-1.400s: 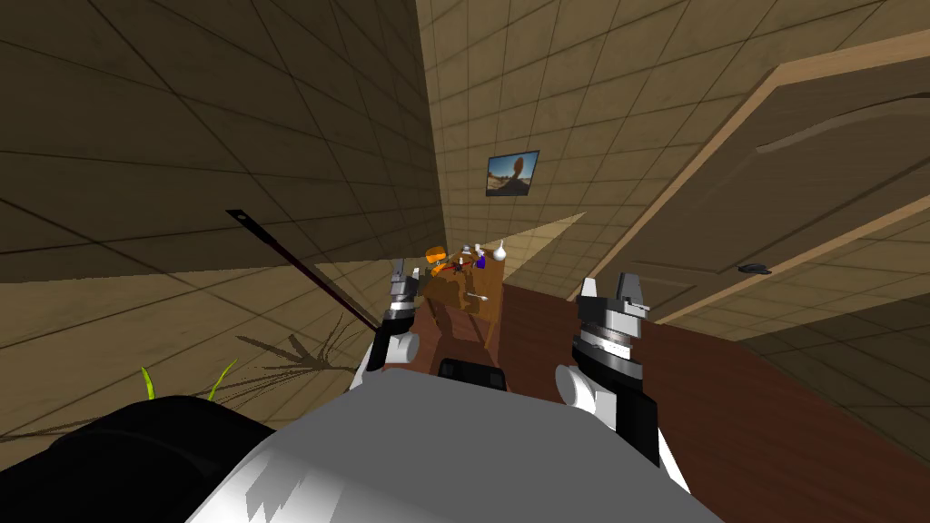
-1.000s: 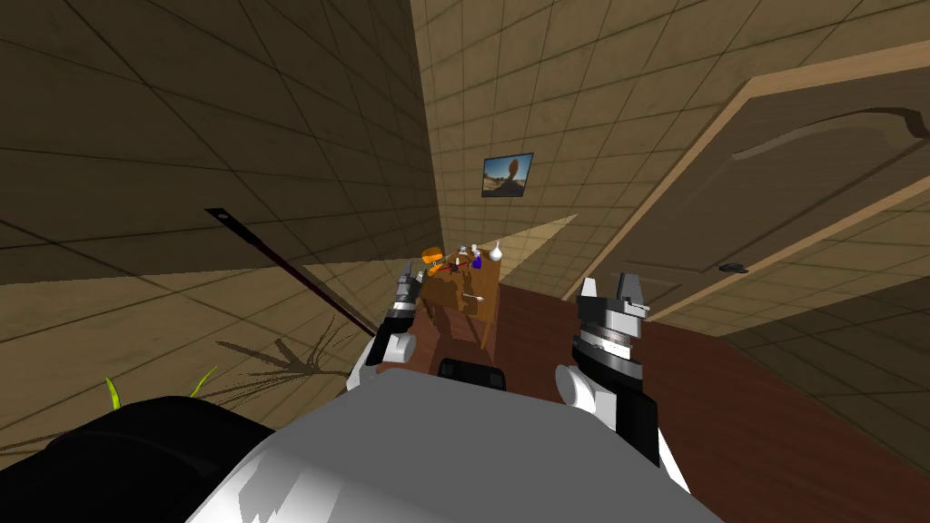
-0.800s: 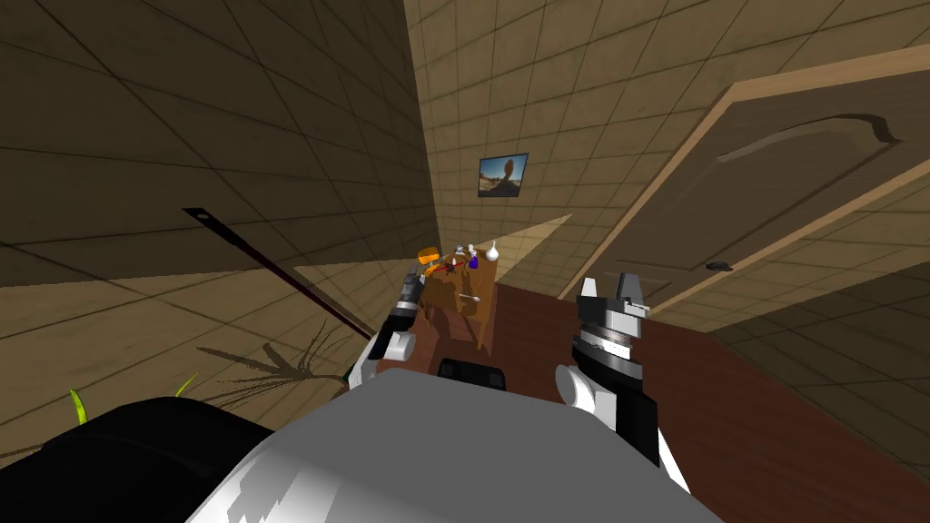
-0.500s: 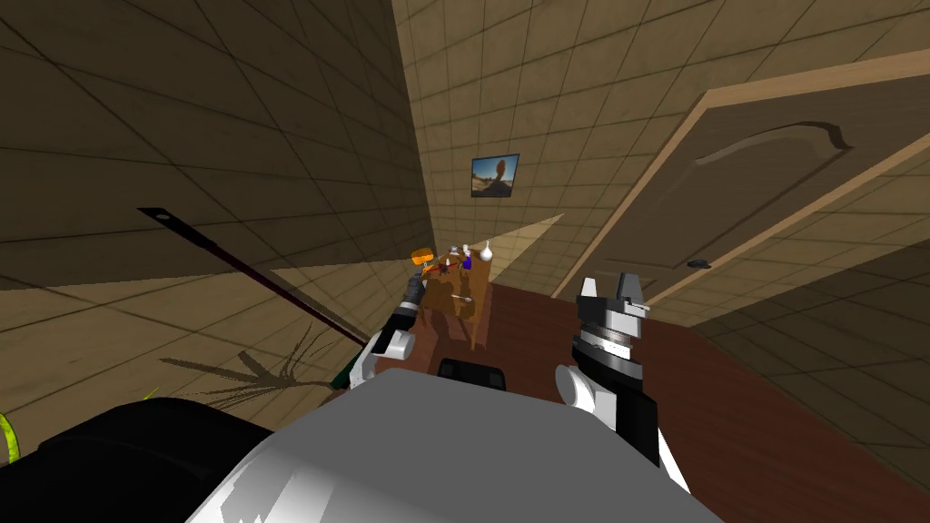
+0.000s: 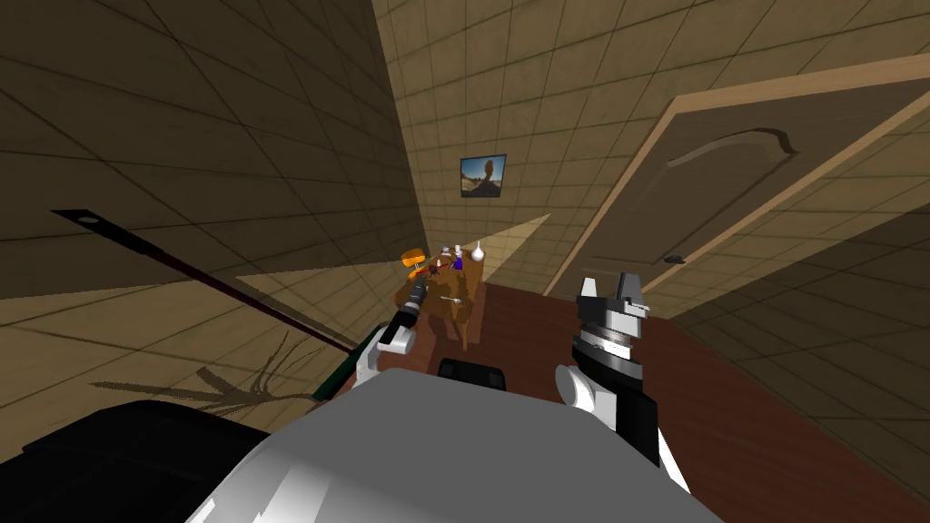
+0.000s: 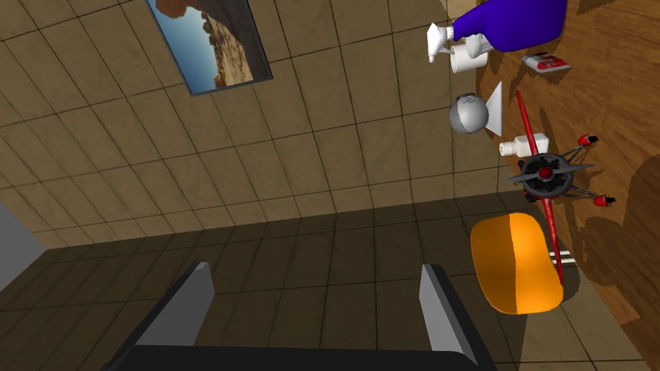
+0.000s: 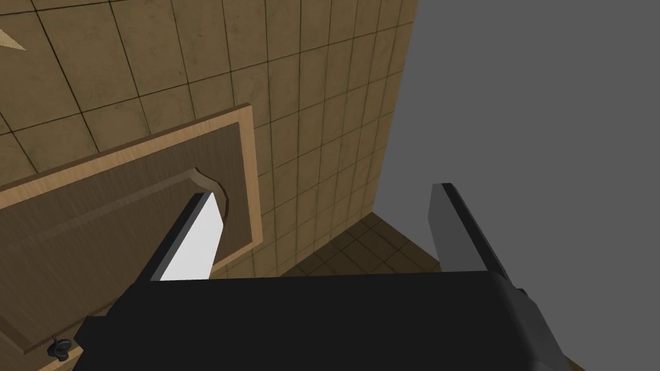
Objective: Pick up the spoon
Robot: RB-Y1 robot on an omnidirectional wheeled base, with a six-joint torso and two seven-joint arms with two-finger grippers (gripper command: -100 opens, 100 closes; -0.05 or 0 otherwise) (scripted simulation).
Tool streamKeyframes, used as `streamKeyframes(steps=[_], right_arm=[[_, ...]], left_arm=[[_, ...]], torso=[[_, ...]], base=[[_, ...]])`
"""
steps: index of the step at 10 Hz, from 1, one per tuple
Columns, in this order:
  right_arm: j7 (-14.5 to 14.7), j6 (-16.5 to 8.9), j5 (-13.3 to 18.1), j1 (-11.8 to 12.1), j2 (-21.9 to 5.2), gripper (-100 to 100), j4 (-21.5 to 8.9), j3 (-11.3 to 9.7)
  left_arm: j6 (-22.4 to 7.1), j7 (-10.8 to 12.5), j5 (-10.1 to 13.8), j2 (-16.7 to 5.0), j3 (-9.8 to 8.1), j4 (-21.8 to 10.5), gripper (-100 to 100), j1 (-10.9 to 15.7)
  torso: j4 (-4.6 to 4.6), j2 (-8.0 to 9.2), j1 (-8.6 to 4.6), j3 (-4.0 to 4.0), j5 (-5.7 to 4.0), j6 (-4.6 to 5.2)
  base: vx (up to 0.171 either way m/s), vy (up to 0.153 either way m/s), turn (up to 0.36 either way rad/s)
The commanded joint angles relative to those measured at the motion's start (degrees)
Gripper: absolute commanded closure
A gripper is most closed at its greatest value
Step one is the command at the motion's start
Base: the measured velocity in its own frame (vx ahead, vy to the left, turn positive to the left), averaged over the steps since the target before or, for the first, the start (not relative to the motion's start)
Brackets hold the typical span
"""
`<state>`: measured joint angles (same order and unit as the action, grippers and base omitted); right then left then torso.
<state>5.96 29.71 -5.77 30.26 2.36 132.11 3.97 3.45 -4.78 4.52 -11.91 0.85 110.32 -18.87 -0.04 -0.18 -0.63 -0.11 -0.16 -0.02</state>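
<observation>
Tiled walls [image 5: 545,91] swung as we turned; left gripper [image 6: 316,267], fingers apart, has stretched to the table [image 5: 470,292], near the spoon [image 5: 451,298]; right gripper [image 7: 323,190] likewise apart.

You face a pale spoon [image 5: 451,298], an orange object [image 6: 515,264], a blue bottle [image 6: 509,22] and a red-winged toy plane [image 6: 546,174] on the brown wood-grain tabletop [image 6: 625,84].

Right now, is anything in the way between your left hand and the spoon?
Nothing visible is. My open left gripper hovers by the edge of the wooden table, and the spoon lies on the tabletop close beside it. The orange thing and red toy plane sit further back.
</observation>
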Motion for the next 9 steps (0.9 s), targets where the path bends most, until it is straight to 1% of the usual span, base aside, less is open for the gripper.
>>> streamKeyframes(steps=[1,2,3,4,5,6,7,8,9], right_arm=[[0.0,0.0,0.0,0.0,0.0,0,0.0,0.0],[0.0,0.0,0.0,0.0,0.0,0,0.0,0.0],[0.0,0.0,0.0,0.0,0.0,0,0.0,0.0],[0.0,0.0,0.0,0.0,0.0,0,0.0,0.0],[0.0,0.0,0.0,0.0,0.0,0,0.0,0.0],[0.0,0.0,0.0,0.0,0.0,0,0.0,0.0],[0.0,0.0,0.0,0.0,0.0,0,0.0,0.0],[0.0,0.0,0.0,0.0,0.0,0,0.0,0.0],[0.0,0.0,0.0,0.0,0.0,0,0.0,0.0]], left_arm=[[-2.9,-0.8,0.1,-0.9,-0.06,-2.0,-100,0.6],[-3.6,-0.8,0.1,-0.9,-0.06,-2.0,-100,0.6],[-5.4,-1.4,0.1,-1.7,-0.19,-4.3,-100,1.7],[-6.2,-1.4,0.1,-1.7,-0.19,-4.3,-100,1.7],[-8.5,-2.1,0.2,-2.6,-0.36,-6.7,-100,2.8],[-8.9,-2.1,0.2,-2.6,-0.36,-6.7,-100,2.8],[-10.9,-2.9,0.3,-3.3,-0.56,-9.1,-100,3.9],[-11.6,-2.9,0.3,-3.3,-0.56,-9.1,-100,3.9],[-13.9,-3.7,0.4,-4.1,-0.80,-11.6,-100,5.0]], torso=[[0.00,0.00,0.00,0.00,0.00,0.00],[0.01,0.04,0.09,0.02,0.03,0.02],[0.03,0.11,0.22,0.06,0.05,0.01],[0.02,0.09,0.21,0.06,0.06,0.02],[0.02,0.08,0.28,0.05,0.06,0.00],[0.01,0.01,0.10,0.01,0.04,0.02],[0.01,0.07,0.15,0.04,0.03,0.00],[0.01,0.02,0.12,0.02,0.04,0.02],[0.01,0.03,0.20,0.02,0.04,0.00]], base=[[0.041,-0.133,-0.073],[0.023,-0.099,-0.043],[0.034,-0.106,-0.075],[0.040,-0.095,-0.054],[0.059,-0.148,-0.090],[0.042,-0.129,-0.055],[0.057,-0.133,-0.101],[0.058,-0.108,-0.037],[0.064,-0.137,-0.103]])
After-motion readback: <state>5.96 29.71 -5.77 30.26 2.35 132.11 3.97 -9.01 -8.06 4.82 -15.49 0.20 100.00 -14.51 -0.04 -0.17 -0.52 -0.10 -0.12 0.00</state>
